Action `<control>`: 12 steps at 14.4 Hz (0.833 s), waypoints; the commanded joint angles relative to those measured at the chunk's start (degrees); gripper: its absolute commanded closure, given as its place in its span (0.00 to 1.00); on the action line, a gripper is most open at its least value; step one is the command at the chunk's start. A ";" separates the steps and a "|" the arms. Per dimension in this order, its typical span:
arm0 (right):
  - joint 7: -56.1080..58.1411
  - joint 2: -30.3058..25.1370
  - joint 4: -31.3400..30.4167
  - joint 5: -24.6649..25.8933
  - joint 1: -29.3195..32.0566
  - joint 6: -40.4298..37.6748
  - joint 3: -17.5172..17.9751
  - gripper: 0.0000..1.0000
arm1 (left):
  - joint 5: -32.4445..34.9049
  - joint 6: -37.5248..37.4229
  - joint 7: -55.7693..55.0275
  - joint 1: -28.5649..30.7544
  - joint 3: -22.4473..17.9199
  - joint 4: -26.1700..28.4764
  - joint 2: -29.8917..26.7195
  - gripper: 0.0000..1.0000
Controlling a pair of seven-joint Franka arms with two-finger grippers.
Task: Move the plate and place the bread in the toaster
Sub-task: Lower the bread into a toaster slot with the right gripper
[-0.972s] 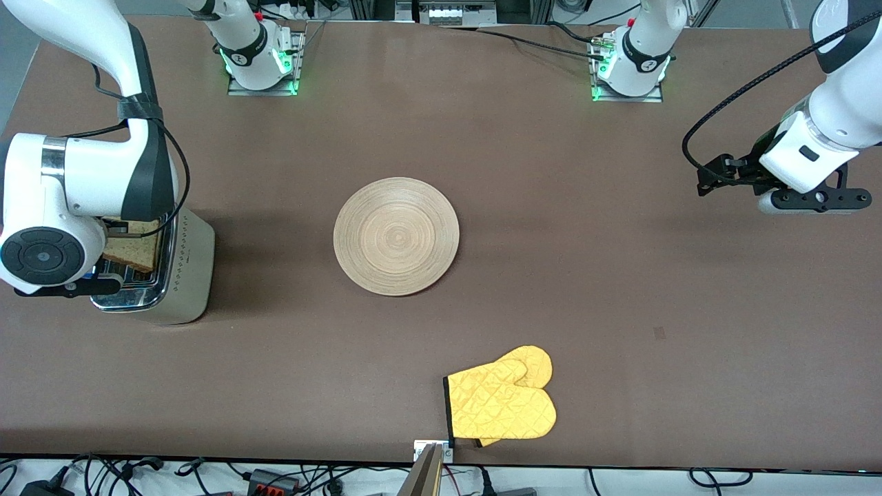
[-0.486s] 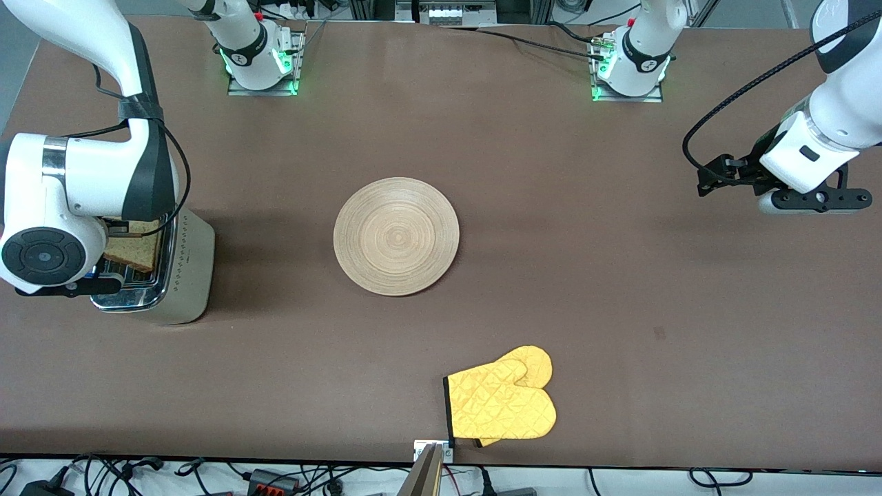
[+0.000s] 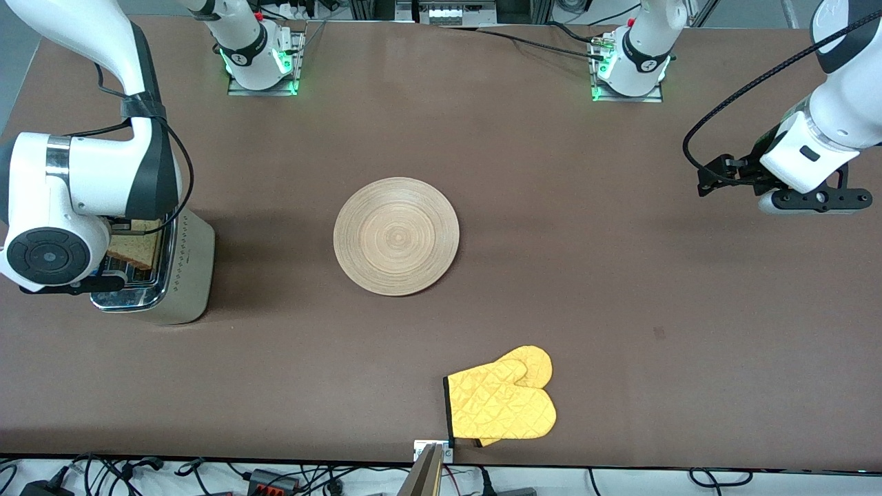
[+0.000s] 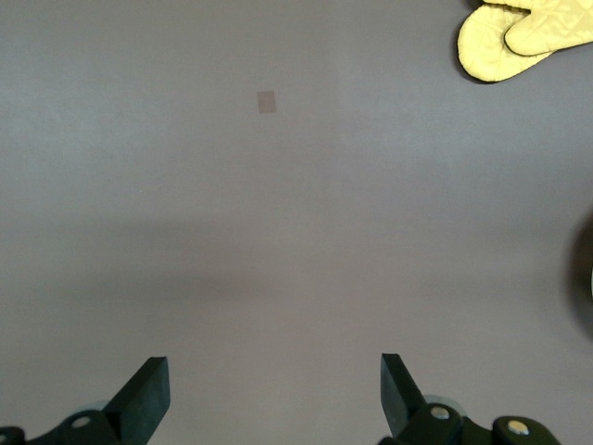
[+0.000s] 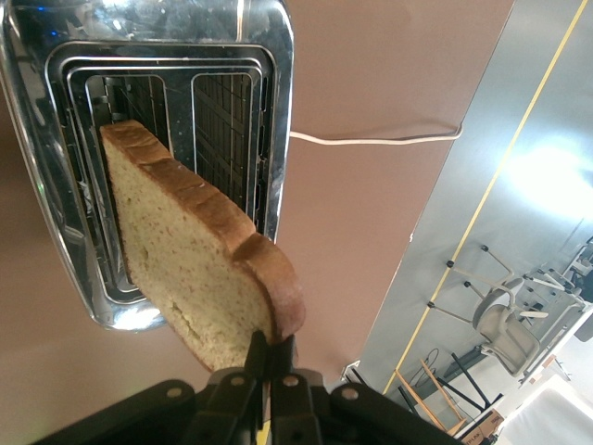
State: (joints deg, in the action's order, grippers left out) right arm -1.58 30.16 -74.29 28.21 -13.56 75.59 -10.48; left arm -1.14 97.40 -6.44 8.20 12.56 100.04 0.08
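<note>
The toaster (image 3: 187, 272) stands at the right arm's end of the table; its chrome top and two slots show in the right wrist view (image 5: 269, 102). My right gripper (image 5: 271, 357) is shut on the crust edge of the bread (image 5: 190, 255) and holds it tilted just above one slot. In the front view the bread (image 3: 138, 244) shows under the right wrist, over the toaster. The plate (image 3: 396, 236) lies bare at the table's middle. My left gripper (image 4: 273, 394) is open and empty, up over the left arm's end of the table (image 3: 809, 200).
A yellow oven mitt (image 3: 501, 403) lies near the table's front edge, nearer to the camera than the plate; it also shows in the left wrist view (image 4: 523, 37). The toaster's white cord (image 5: 371, 139) trails off across the table.
My right wrist has shifted slightly over the toaster with the bread still in its grip. The left arm has stayed where it was.
</note>
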 commanded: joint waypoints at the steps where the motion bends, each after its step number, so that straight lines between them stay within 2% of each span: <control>1: 0.88 -0.90 -1.03 -0.35 0.29 0.60 0.28 1.00 | -0.88 0.16 -0.42 0.42 0.00 0.25 -0.70 0.00; 9: 0.52 1.03 -1.21 -0.88 0.29 2.54 0.46 1.00 | -0.88 0.34 -0.42 0.42 -0.08 0.25 -0.70 0.00; 10: 0.52 1.30 -1.21 -0.88 0.37 2.72 0.46 0.95 | -0.88 0.42 -0.42 0.42 -0.08 0.25 -0.70 0.00; 11: 0.52 1.30 -1.21 -0.96 0.38 2.72 0.46 0.64 | -0.88 0.43 -0.42 0.33 -0.08 0.25 -0.70 0.00; 12: 0.52 1.65 -1.21 -0.88 0.38 2.89 0.46 0.25 | -0.80 0.43 -0.33 0.42 -0.08 0.25 -0.70 0.00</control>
State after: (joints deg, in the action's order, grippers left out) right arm -1.57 31.75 -75.18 27.89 -13.54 78.11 -10.32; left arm -1.14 97.47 -6.44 8.26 12.45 100.04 0.08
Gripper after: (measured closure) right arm 0.938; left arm 0.000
